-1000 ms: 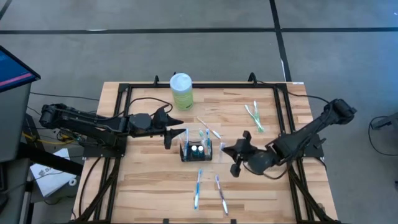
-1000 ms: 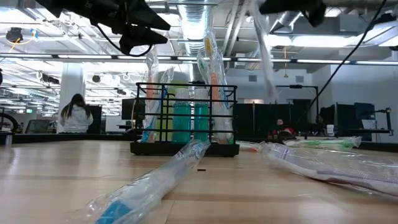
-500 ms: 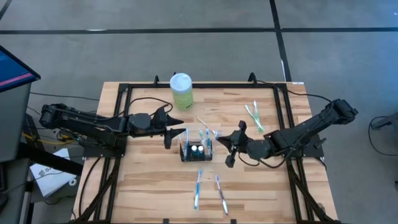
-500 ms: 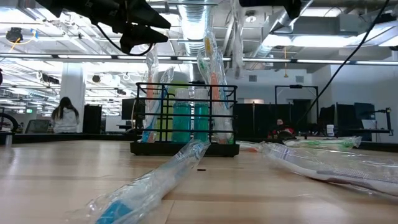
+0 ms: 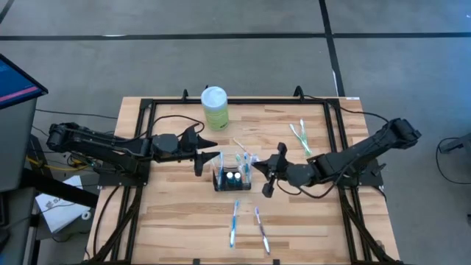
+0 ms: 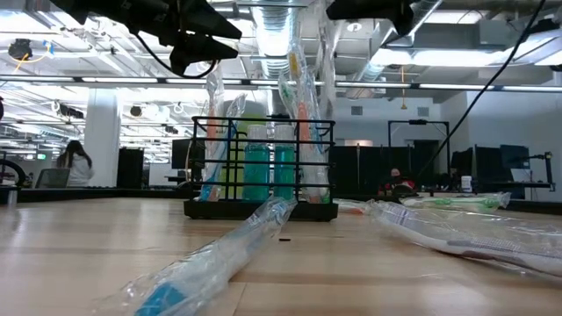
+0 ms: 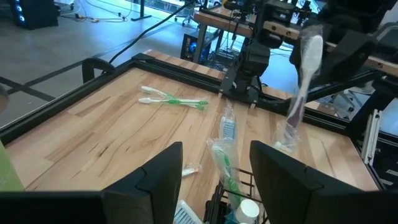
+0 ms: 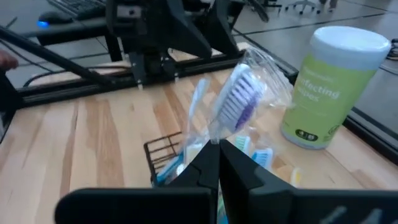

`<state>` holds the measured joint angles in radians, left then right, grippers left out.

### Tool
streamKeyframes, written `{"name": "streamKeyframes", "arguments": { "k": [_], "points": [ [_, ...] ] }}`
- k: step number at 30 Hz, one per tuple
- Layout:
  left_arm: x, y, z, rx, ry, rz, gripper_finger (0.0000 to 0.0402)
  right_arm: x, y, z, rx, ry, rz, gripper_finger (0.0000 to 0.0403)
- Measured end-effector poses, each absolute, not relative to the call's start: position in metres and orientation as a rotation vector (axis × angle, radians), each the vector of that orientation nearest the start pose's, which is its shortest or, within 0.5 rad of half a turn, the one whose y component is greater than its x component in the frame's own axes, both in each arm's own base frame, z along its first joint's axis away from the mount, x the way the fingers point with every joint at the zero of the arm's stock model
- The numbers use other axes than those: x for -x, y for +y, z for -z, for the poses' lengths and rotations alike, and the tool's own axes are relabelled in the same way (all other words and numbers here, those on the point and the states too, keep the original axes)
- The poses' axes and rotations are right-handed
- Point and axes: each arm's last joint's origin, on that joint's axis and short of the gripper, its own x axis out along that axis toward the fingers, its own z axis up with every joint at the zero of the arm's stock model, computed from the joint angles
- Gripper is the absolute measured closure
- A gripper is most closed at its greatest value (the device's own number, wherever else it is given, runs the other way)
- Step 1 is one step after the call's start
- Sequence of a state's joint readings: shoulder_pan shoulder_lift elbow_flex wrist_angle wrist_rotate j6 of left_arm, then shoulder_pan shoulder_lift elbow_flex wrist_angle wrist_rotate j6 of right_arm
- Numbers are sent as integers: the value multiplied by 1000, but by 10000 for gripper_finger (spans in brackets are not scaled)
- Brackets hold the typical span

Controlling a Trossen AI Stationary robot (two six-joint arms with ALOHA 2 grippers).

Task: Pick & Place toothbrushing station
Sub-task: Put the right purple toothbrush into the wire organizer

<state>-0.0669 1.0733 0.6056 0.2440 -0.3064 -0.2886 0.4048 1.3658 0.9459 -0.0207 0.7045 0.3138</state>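
The toothbrushing station is a small black wire caddy at the table's middle, with wrapped toothbrushes and two tubes standing in it; it also shows in the low view. My right gripper is just right of it, shut on a wrapped toothbrush with purple bristles. My left gripper is open and empty, above the table at the caddy's far left corner, and its fingers frame the caddy's top. My right gripper pinches the wrapped toothbrush between its two fingers, on the clear wrapper just behind the bristle head. The fingers come slanting from the table's right. The brush is lifted clear, standing steeply beside the caddy's right side.
A pale green bottle with a white cap stands at the far edge. Loose wrapped toothbrushes lie on the table: green ones at the far right, a blue one and a purple one near the front. A black frame edges the table.
My right gripper has gone toward the table's left and slightly toward the far edge, up to the caddy's right side, carrying the wrapped toothbrush clear of the table. It stays shut on it. The left arm has kept still.
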Motion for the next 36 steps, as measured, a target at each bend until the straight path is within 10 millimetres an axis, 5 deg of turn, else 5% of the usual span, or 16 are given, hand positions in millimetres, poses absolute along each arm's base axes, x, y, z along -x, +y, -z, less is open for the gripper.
{"name": "streamKeyframes", "arguments": {
  "k": [9, 17, 36],
  "points": [
    [-233, -7, -258, 245, 180, -268, 221, -292, 97, -262, -60, 362, 375, 403],
    [-233, -7, -258, 245, 180, -268, 221, -290, 100, -260, -67, 378, 371, 403],
    [-233, -7, -258, 246, 177, -267, 221, -287, 99, -220, -136, 416, 344, 403]
  ]
}}
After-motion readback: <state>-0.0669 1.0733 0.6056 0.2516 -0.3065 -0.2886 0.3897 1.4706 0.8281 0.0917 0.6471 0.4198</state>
